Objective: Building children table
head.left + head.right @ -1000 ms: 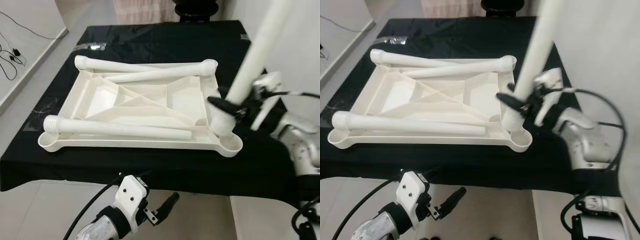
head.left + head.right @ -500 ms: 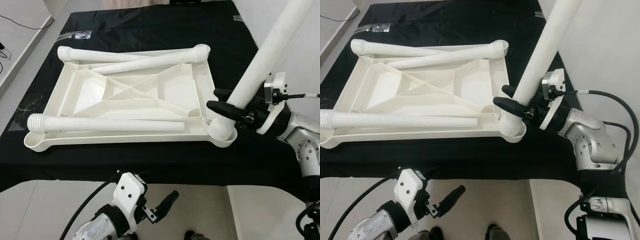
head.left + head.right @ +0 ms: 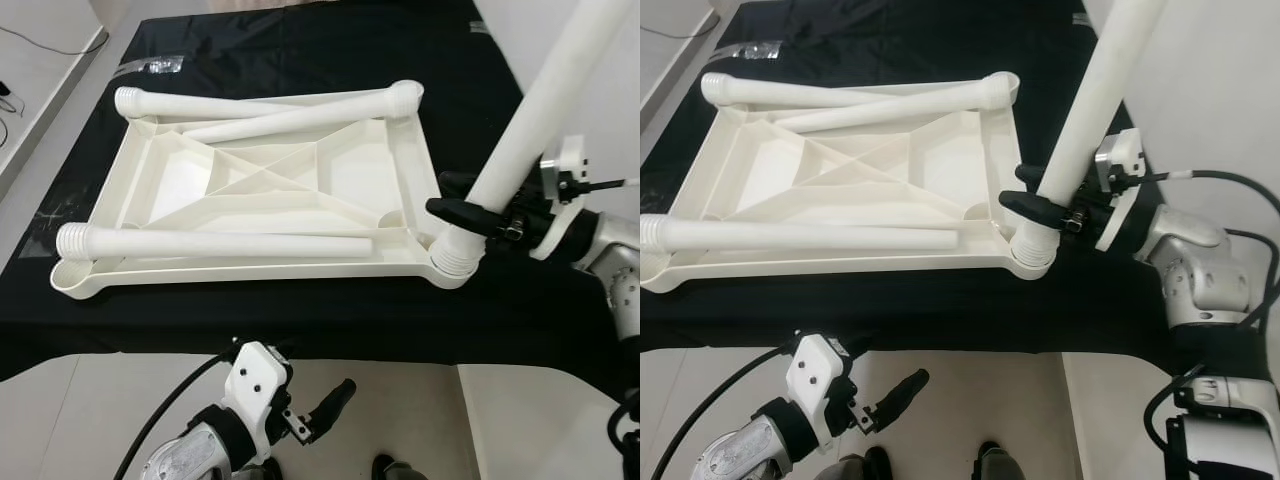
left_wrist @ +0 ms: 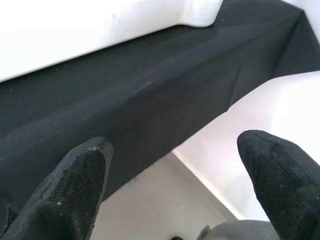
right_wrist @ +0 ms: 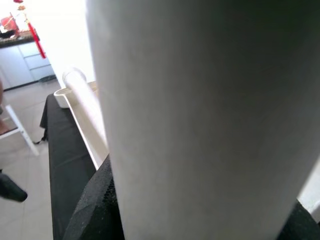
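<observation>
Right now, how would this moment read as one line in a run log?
right gripper: shut on table leg | leg end in tabletop corner socket | left gripper: open, idle

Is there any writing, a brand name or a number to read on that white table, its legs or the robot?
None can be read.
The tabletop, the legs lying on it and the upright leg in the right gripper are plain white.
The black cloth bears no print.
The left gripper carries no readable mark.
</observation>
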Tool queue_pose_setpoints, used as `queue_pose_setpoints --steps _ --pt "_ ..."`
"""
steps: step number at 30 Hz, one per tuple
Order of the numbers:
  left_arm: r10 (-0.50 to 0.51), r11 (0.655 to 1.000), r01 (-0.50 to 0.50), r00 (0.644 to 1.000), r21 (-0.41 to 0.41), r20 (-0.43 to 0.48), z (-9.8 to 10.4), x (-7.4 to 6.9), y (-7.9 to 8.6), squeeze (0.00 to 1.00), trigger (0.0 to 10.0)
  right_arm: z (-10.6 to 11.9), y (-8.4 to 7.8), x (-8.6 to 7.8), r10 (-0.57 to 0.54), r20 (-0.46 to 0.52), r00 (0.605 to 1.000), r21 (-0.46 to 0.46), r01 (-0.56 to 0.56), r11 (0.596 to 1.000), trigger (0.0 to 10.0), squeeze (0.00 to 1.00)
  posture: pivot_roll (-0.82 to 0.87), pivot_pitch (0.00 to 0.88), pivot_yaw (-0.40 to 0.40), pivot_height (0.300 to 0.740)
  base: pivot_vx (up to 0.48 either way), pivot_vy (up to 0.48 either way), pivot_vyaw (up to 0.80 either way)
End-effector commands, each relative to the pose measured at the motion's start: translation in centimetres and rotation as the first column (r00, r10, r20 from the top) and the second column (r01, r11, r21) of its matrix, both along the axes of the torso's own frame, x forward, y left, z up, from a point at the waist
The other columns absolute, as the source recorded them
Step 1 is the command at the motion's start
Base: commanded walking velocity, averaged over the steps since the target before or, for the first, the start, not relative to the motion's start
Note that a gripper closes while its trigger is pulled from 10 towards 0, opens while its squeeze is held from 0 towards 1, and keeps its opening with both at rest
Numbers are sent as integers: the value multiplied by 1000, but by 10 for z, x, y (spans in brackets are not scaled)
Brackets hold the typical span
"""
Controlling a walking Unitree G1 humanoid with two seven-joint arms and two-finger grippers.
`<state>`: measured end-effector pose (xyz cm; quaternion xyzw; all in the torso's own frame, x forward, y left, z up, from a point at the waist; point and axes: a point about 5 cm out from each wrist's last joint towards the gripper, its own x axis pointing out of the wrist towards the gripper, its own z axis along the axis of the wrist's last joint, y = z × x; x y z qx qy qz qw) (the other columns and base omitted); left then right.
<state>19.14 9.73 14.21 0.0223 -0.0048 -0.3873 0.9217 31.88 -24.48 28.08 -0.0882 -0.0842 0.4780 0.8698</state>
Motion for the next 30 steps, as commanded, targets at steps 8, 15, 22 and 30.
queue_pose_setpoints --steps 8,15,22,30 --pt "-23 1000 23 1000 15 -16 0 -4 2 0 10000 -21 16 -10 165 -84 983 -165 -177 970 10000 0 -6 343 70 740 0 0 0" --pt "-25 999 25 1000 21 -18 -1 -5 3 0 10000 -24 35 -15 322 -139 936 -284 -350 893 10000 0 0 342 74 740 0 0 0" --pt "-26 999 27 999 21 -22 -1 -6 3 0 10000 -23 43 -11 364 -127 923 -325 -385 864 10000 0 1 337 71 740 0 0 0" --pt "-26 999 26 999 24 -23 -2 -7 3 0 10000 -31 47 -12 354 -124 927 -256 -374 891 10000 0 3 326 68 740 0 0 0"
